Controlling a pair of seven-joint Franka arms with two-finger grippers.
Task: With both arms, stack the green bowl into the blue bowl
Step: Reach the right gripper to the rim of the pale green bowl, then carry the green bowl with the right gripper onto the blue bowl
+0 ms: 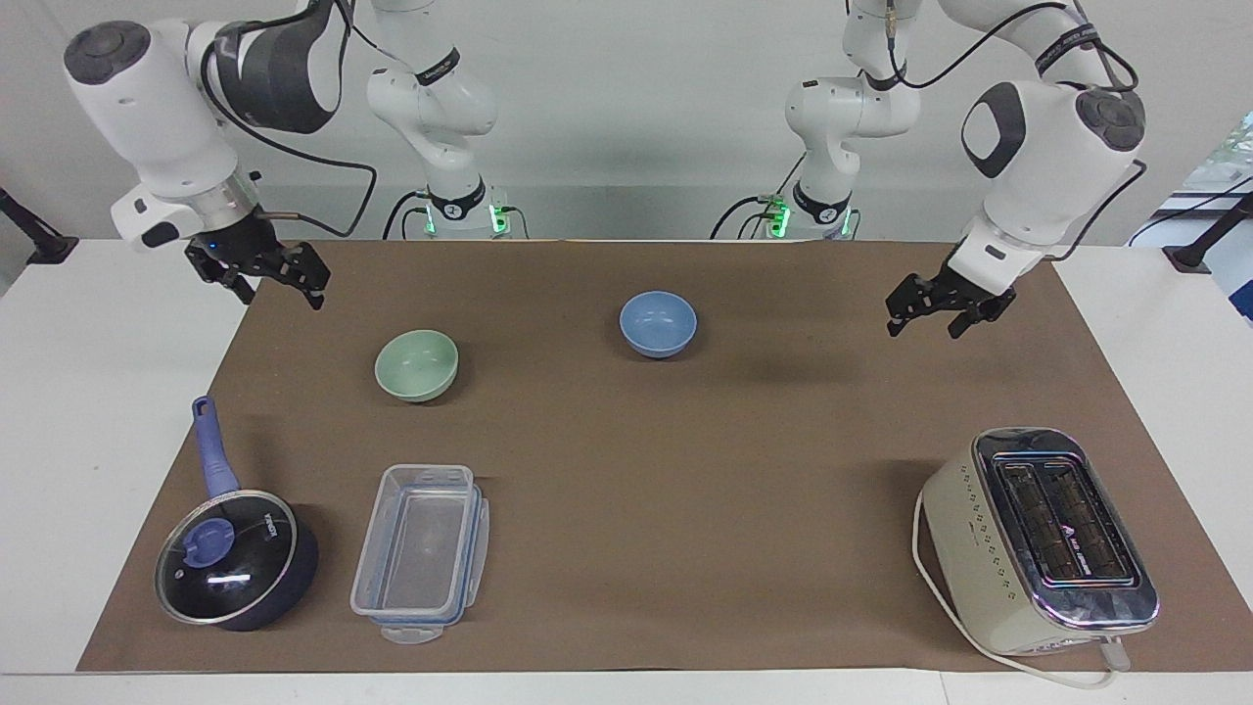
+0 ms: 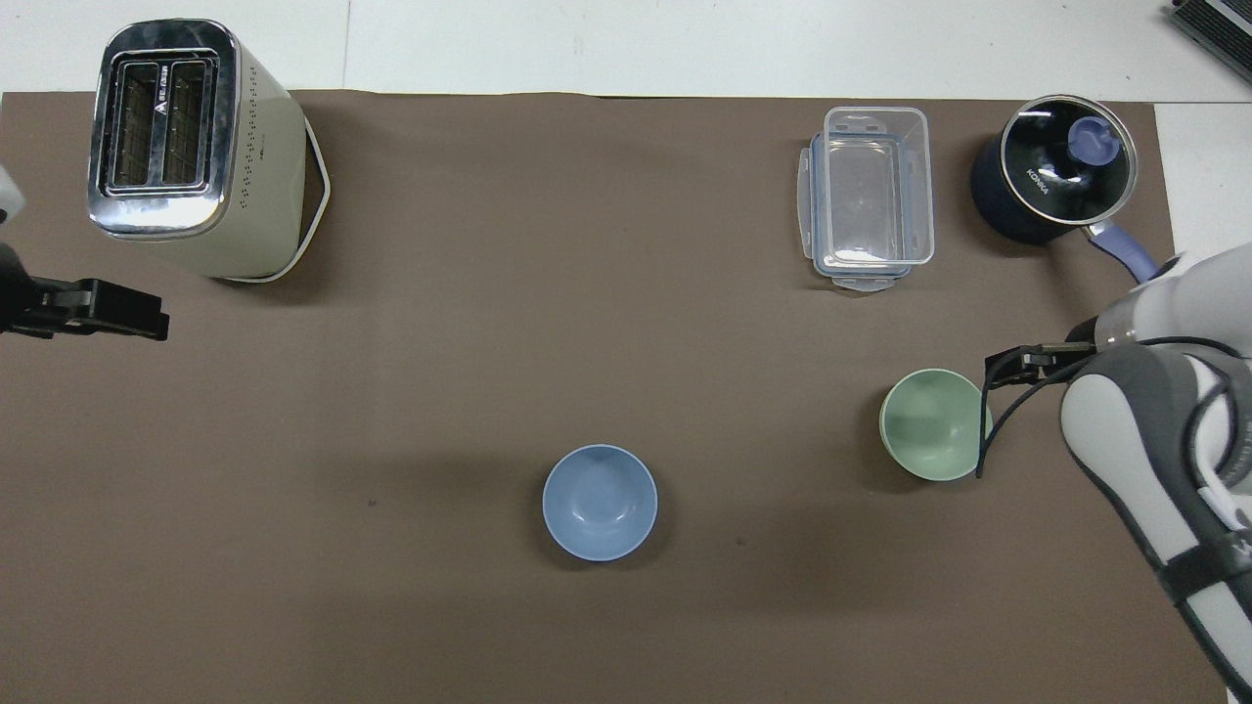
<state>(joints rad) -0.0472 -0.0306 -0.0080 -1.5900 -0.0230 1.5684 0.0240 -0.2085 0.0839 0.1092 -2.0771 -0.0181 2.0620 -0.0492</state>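
Approach step: both pincers, left [image 1: 925, 318] and right [image 1: 262, 275], hung open and empty; next, grasp the green bowl [image 1: 416, 364] at left-centre frame.

In the overhead view the left gripper [image 2: 147, 318] shows only its fingers at nine o'clock, the arm cut by the picture's edge. The right arm [image 2: 1164, 440] covers the saucepan [image 2: 1051, 181] handle's end (around three o'clock), and its cable crosses the green bowl [image 2: 929, 425] rim.

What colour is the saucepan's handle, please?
Periwinkle blue; the saucepan's handle shows best in the facing view.
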